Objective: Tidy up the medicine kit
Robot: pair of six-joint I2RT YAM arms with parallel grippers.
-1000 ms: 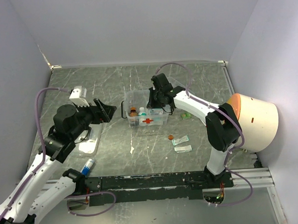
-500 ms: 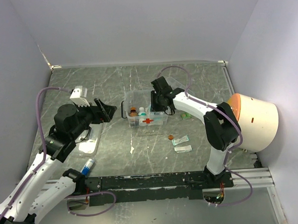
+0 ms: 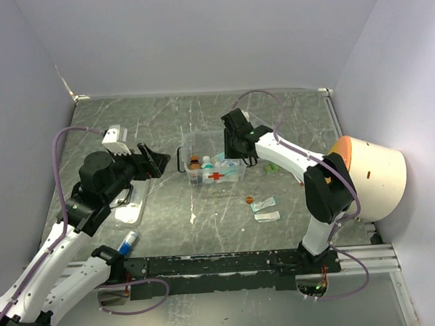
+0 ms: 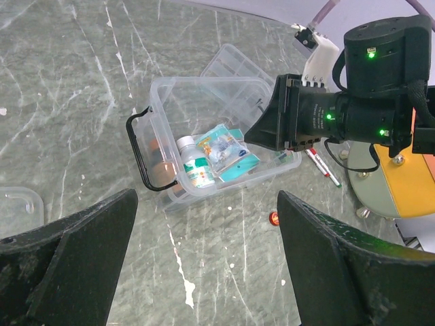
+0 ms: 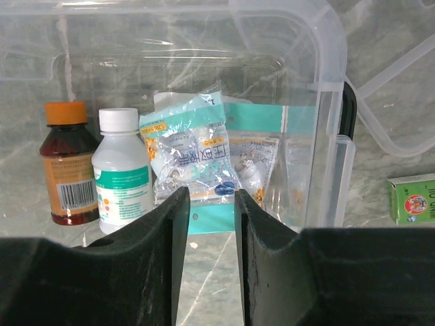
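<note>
**Kit on open table, both grippers empty**

The medicine kit (image 3: pixel 202 140) is set lidless near the middle of the grey veined table (image 3: pixel 164 115). Bare surface is seen behind it and directly in front of it. Its right end is crowded by the right gripper (image 5: pixel 212 204), which is held just over that end. The fingers are parted by a narrow gap and nothing is gripped between them. The left gripper (image 4: pixel 207 224) is hung well to the left of the kit, its fingers spread wide and empty.

Inside the kit, two upright round bottles are counted at the left end: a brown bottle (image 5: pixel 66 163) with an orange cap and a white bottle (image 5: pixel 122 176) with a green label. One crinkled clear pouch (image 5: pixel 187 159) is leaned beside them, in front of a flat teal packet (image 5: pixel 255 156).

Just right of the kit, one small green carton (image 5: pixel 412 197) is seen. In front and to the right, one small orange disc (image 3: pixel 249 200) and two flat sachets (image 3: pixel 263 204) are laid apart from it. One clear plastic tray (image 4: pixel 228 64) is laid behind the kit's far right corner
</note>
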